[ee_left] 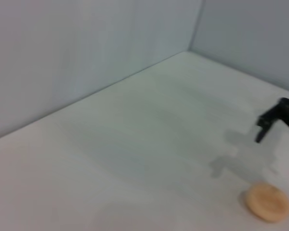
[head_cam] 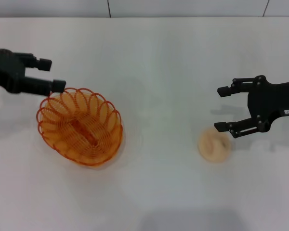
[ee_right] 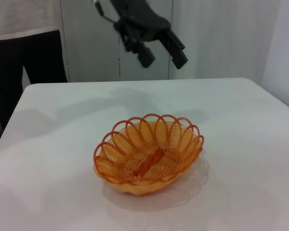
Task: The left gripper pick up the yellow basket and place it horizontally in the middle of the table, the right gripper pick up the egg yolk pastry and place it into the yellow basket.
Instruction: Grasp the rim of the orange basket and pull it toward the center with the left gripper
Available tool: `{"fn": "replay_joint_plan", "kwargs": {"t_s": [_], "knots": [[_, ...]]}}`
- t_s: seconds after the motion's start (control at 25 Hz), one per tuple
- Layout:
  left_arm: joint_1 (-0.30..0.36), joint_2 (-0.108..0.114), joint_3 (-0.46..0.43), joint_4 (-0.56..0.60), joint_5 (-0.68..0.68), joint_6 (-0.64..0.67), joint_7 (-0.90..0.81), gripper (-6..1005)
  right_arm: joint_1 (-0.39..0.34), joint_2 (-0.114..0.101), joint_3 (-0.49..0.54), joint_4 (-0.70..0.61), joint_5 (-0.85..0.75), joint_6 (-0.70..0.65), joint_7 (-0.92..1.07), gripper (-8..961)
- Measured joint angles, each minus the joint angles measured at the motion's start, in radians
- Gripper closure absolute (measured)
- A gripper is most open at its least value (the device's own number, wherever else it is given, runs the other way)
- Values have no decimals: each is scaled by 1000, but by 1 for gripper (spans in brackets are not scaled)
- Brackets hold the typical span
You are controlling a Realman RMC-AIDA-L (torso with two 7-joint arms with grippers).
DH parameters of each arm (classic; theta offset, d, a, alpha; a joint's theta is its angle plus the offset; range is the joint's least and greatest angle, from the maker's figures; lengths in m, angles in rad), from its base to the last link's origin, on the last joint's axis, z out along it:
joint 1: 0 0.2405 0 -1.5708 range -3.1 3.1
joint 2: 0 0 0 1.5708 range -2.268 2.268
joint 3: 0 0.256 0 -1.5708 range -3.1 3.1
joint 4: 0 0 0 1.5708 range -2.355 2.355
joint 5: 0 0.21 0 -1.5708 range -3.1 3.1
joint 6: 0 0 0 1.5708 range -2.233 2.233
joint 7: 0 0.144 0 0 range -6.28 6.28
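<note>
The yellow basket stands empty on the left part of the white table, its long axis turned diagonally; it also shows in the right wrist view. My left gripper is open and empty, beside the basket's far left rim; in the right wrist view it hangs well above the basket. The egg yolk pastry lies on the table at the right and also shows in the left wrist view. My right gripper is open and empty, just beyond the pastry and apart from it.
A person in dark trousers stands behind the table's far edge in the right wrist view. A grey wall runs along the table's back edge.
</note>
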Motion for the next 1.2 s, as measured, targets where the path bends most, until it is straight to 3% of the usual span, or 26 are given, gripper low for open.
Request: {"fn": "replay_joint_plan", "kwargs": {"t_s": [0.2,0.4,0.6,0.64,0.8,0.96,1.2], "knots": [[-121,27,2,24,221,8,-248,151,2,0,5,1,0,1,-5,99],[-216,35,29,25,396,20,-309,152,7,1,0,1,0,1,-5,99],[-264,40,89,-5,498,7,-316,152,22,2,-3,4,2,1,1,99],[-282,34,123,-63,523,-27,-302,152,22,3,-3,5,4,1,1,99],[-286,21,162,-119,545,-103,-296,152,18,3,-4,6,14,1,-1,99],[-283,15,173,-173,554,-169,-282,151,19,3,-4,6,15,-2,0,98],[-271,-13,184,-207,548,-257,-262,151,22,3,-4,8,16,1,-3,98]]}}
